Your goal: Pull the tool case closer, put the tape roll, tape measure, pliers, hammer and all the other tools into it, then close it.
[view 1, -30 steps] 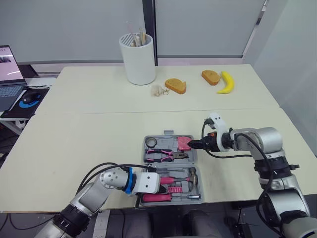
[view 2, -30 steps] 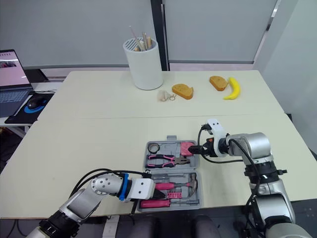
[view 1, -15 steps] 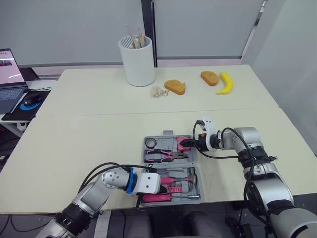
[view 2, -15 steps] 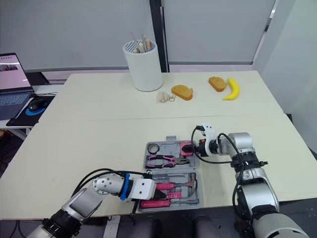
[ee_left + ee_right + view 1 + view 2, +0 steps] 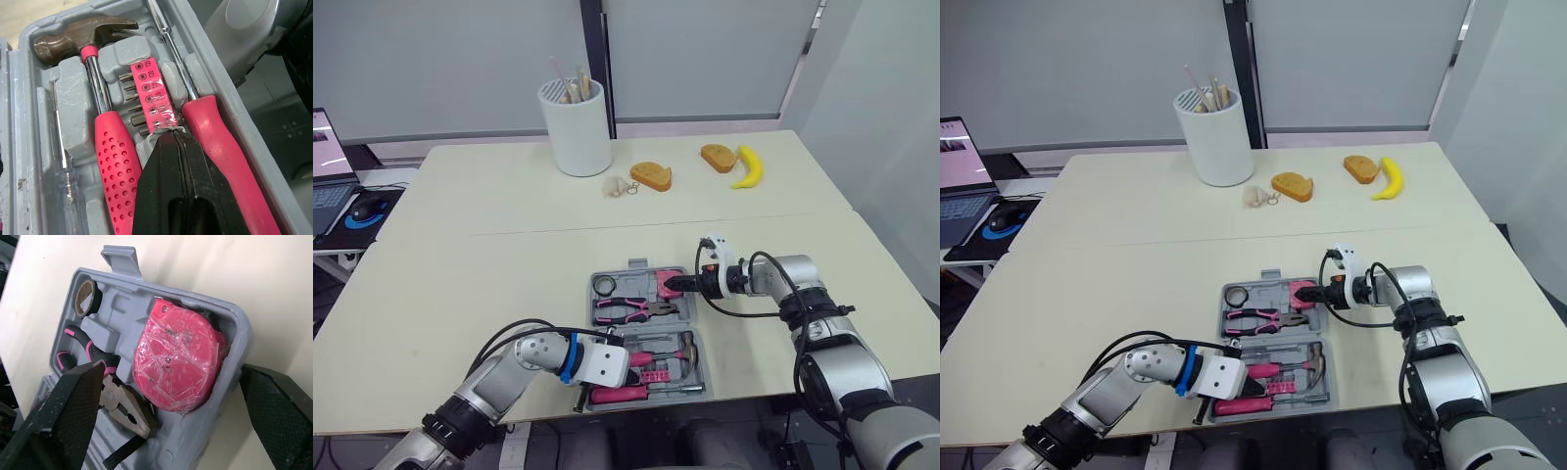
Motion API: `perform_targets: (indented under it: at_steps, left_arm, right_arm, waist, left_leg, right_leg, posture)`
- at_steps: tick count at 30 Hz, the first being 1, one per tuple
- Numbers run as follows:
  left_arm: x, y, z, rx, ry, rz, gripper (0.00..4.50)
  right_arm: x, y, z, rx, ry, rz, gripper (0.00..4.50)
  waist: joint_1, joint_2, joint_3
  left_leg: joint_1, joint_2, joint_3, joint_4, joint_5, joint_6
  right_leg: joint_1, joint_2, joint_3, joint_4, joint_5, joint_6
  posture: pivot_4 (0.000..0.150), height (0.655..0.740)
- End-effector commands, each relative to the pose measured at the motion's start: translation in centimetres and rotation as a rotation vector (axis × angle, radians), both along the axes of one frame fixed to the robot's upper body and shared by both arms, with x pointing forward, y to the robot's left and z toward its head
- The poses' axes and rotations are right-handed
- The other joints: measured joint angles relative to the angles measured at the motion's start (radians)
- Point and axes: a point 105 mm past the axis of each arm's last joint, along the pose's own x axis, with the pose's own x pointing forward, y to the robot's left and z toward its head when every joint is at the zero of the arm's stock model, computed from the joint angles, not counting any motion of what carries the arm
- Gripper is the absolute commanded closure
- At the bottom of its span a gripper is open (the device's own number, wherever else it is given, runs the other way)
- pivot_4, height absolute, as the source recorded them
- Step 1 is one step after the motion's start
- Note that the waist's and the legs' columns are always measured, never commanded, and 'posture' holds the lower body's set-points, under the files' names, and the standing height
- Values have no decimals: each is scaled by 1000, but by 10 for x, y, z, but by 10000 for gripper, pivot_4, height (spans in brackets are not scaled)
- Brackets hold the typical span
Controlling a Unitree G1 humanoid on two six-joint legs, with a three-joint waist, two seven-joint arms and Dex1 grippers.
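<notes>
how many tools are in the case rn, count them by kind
tape roll: 1
tape measure: 1
pliers: 1
hammer: 1
screwdrivers: 2 (pink-handled screwdriver, clear-handled screwdriver)
bit strip: 1
total: 7

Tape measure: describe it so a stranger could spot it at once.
On the cream table, find the open grey plastic tool case. In its far right corner lies a rounded pink tape measure in clear film, unlike the long pink-handled pliers beside it.
</notes>
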Motion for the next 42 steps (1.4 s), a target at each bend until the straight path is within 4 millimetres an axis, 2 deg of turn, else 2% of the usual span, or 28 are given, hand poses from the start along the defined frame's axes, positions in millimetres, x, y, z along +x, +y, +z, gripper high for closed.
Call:
perform_targets:
  at_steps: [1,8,12,16,21,24,26,31,36,39,42]
  left_arm:
    - [-12,31,-43,196,110,62,45000]
    - [-12,31,-41,195,113,57,45000]
    - [-10,30,-37,184,106,63,45000]
    - [-3,16,-9,3,98,141,45000]
    - [-4,18,33,-156,108,201,45000]
    - [-15,38,60,-190,215,275,45000]
    - [-23,51,65,-165,273,313,45000]
    - [-22,111,51,-39,326,548,45000]
    - [-3,149,39,-13,262,788,45000]
    - [2,156,35,-12,226,844,45000]
    - [2,152,33,-22,219,843,45000]
  right_arm:
    - [2,28,40,148,-103,120,141]
    - [-9,36,63,168,-220,274,141]
    - [-28,36,73,99,-330,438,141]
    - [-56,25,72,-42,-452,614,141]
    - [-65,26,76,-85,-519,621,141]
    - [-78,26,85,-128,-591,665,141]
    - [-88,24,90,-140,-622,701,141]
    - [-123,11,94,-216,-693,823,141]
    - [-154,-17,90,-307,-667,906,141]
    - [-162,-38,88,-380,-644,909,141]
    - [-159,-54,83,-462,-642,862,141]
  waist:
    - [-2,1,0]
    - [0,1,0]
    - [1,1,0]
    - [4,1,0]
    - [-6,-3,7]
    - [-2,-6,20]
    - [-1,-6,23]
    - [2,-5,24]
    - [7,-8,28]
    - [7,-12,30]
    - [6,-15,32]
  left_leg:
    - [0,0,0,0,0,0]
    - [-1,0,0,0,0,0]
    - [-2,0,-1,0,0,0]
    - [-7,0,-1,0,0,0]
    - [-9,3,-1,0,-1,1]
    - [-10,9,-1,0,-1,0]
    - [-10,10,-1,0,-1,0]
    - [-10,11,0,-1,-2,-2]
    - [-10,11,0,-1,-3,-3]
    - [-9,12,1,-1,-3,-3]
    - [-9,12,2,0,-3,-3]
  right_leg:
    - [0,0,0,0,0,0]
    - [-1,0,0,0,0,0]
    - [-1,0,-1,-1,0,0]
    - [-5,0,-1,-1,0,0]
    - [-9,0,0,-1,0,-1]
    - [-10,3,-2,0,-1,-3]
    - [-11,4,-3,0,-2,-5]
    - [-11,4,-3,-2,-3,-7]
    - [-11,4,-3,-2,-5,-5]
    - [-11,4,-3,-2,-7,-3]
    - [-10,3,-3,-2,-6,-3]
  posture:
    - [1500,7303]
    - [1500,7303]
    - [1500,7303]
    - [1500,7303]
    - [1500,7303]
    - [1500,7303]
    - [1500,7303]
    - [1500,7303]
    - [1500,7303]
    - [1500,7303]
    - [1500,7303]
